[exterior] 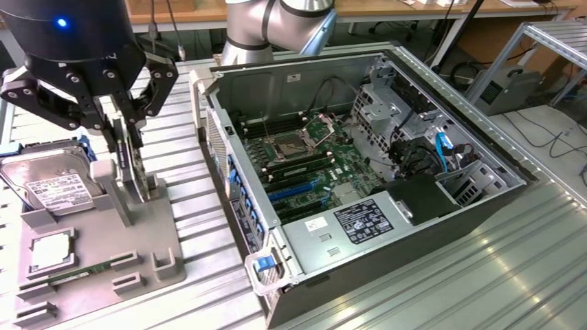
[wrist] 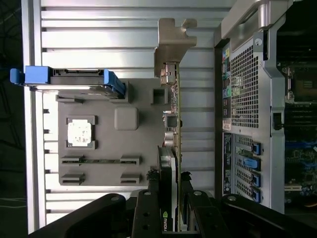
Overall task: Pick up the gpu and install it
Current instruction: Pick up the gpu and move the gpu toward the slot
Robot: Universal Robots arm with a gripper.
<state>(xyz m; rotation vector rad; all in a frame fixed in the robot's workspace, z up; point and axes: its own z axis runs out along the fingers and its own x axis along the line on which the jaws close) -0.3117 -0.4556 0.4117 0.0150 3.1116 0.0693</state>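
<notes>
**Pick-up step: gpu gripped, already lifted.**
The open computer case point(exterior: 220, 130) lies on the counter point(exterior: 513, 275) at the exterior view's right. Beside it, above the grey holder point(exterior: 147, 240), the gpu point(wrist: 172, 119) is held on edge (bracket end free), with the jaws pinching its other end. It is, I judge, already clear of the holder's slot. The case's target slot is hard to pick out.

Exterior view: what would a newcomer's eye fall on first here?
The black robot gripper at the exterior view's left, shut on the thin black gpu card held upright above a grey plastic tray. Toward that view's right lies the open black computer case, its motherboard exposed.
</notes>
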